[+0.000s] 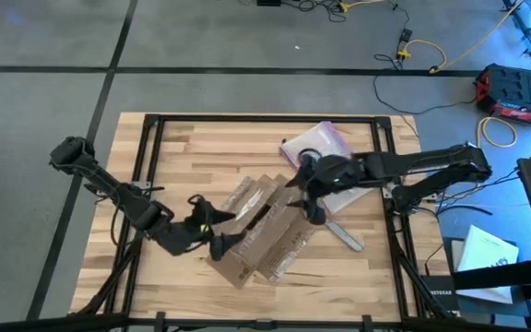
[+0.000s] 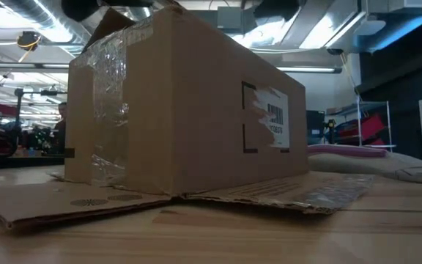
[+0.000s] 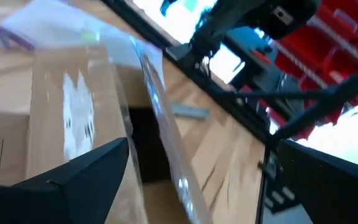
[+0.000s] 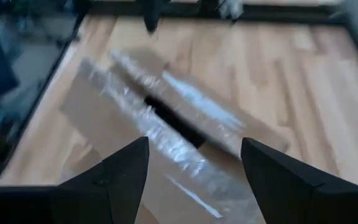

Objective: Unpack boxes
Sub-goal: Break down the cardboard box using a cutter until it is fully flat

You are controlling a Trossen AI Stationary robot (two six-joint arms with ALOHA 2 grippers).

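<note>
Two open grippers, left [image 1: 212, 232] and right [image 1: 307, 189], are poised over the cardboard box [image 1: 264, 231], whose taped flaps are judged next to be spread.

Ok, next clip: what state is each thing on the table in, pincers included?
box: on the table, top flaps parted with a dark gap between them, two flaps flat on the table
bag: lying flat behind the box
grey tool: lying on the table, untouched
left pincer: open, at the box's left end, holding nothing
right pincer: open, above the box, holding nothing
</note>
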